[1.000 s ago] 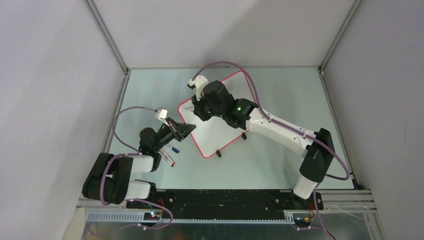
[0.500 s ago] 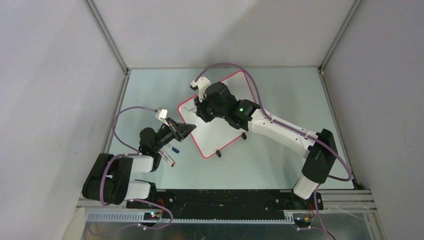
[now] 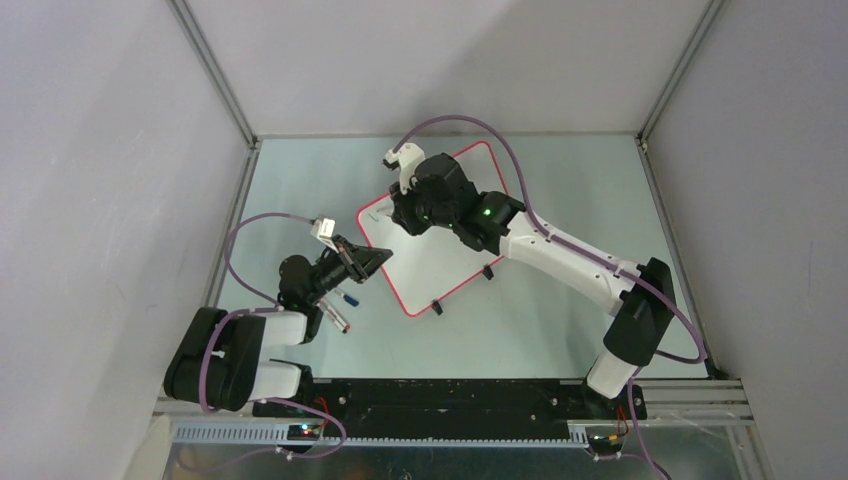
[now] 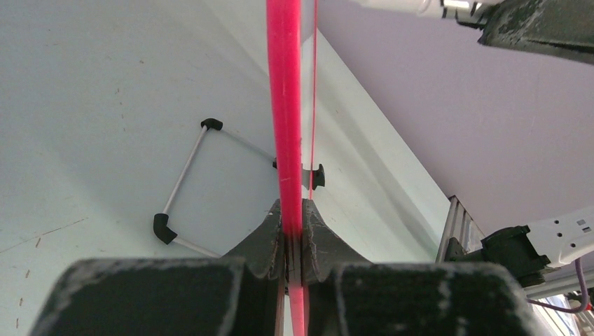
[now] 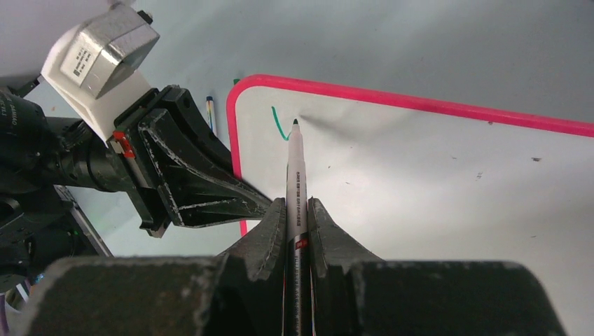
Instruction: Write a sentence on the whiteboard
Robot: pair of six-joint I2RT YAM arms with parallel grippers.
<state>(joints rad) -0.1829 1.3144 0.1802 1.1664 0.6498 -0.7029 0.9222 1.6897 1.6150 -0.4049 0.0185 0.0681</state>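
While I have only one short stroke down, most of the writing is ahead, and so are most of the risks. From the top view, the whiteboard (image 3: 432, 262) lies askew near the middle of the pale green surface (image 3: 570, 190). My left tool (image 3: 379, 257) pinches its left edge and my right tool (image 3: 400, 212) hangs over its ten o'clock corner. The two tools are near each other, so a wide sweep toward nine o'clock could knock one into the other. Two loose markers (image 3: 342, 307) lie at seven o'clock beside my left arm. Grey walls (image 3: 120, 150) and metal posts close the room in tightly, leaving my elbows little space. From the left wrist, my left tool (image 4: 293, 253) is clamped on the pink rim (image 4: 284, 98) and nothing else. I judge that a hard press far from this pinch could swing or flex the board. A thin white rod with black corner pieces (image 4: 183, 180) shows at nine o'clock; I cannot tell what it belongs to. From the right wrist, my right tool (image 5: 293, 210) is closed tight on the marker (image 5: 292, 164), whose tip sits just beside the green stroke (image 5: 279, 124). Whether it touches, I cannot tell. The barrel is slim and could slide or tilt in my grip under side load, leaving wobbly letters. The board is glossy, so wet ink would smear if my tool dragged across it.
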